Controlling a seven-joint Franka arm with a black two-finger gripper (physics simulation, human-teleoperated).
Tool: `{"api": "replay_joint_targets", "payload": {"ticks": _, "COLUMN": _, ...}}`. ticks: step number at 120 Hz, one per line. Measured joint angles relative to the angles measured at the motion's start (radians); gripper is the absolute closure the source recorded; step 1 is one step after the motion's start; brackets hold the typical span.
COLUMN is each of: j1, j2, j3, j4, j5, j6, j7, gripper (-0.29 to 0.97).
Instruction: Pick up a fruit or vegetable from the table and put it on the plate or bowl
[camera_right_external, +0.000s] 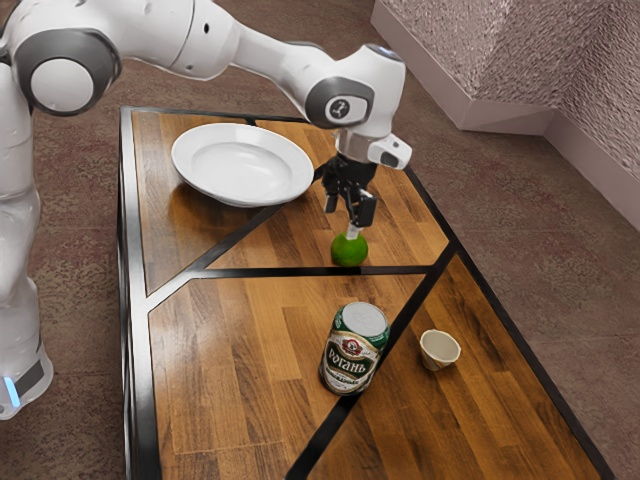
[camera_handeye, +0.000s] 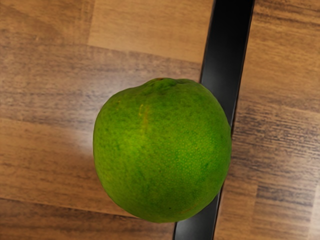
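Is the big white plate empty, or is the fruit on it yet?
Empty. The plate is bare white inside; the green fruit sits on the table.

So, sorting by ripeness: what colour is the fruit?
The fruit is green, faintly yellowish in patches; the wrist view shows it best.

The exterior view looks from high beside the table (camera_right_external: 250, 400), tilted down across nearly its whole wooden top from some way off. In it the arm (camera_right_external: 250, 50) enters from the exterior view's upper left, and floor and a wall base show beyond the far edge. The wrist view looks straight down from the hand that carries the gripper (camera_right_external: 349, 218), very close on the green fruit (camera_right_external: 350, 249) (camera_handeye: 162, 150). Both views share that fruit, the wood around it and the black strip (camera_right_external: 280, 272) (camera_handeye: 226, 60) running by it.
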Motion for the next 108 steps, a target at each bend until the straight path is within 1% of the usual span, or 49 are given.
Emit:
{"api": "replay_joint_targets", "payload": {"ticks": 29, "j1": 0.045, "j2": 0.003, "j3": 0.000, "j4": 0.000, "j5": 0.000, "j6": 0.002, "j7": -0.013, "gripper": 0.00}}
{"api": "replay_joint_targets", "payload": {"ticks": 69, "j1": 0.031, "j2": 0.010, "j3": 0.000, "j4": -0.001, "j5": -0.008, "j6": 0.004, "j7": -0.024, "gripper": 0.00}}
{"api": "replay_joint_targets", "payload": {"ticks": 108, "j1": 0.022, "j2": 0.014, "j3": 0.000, "j4": -0.001, "j5": -0.068, "j6": -0.021, "j7": -0.023, "gripper": 0.00}}
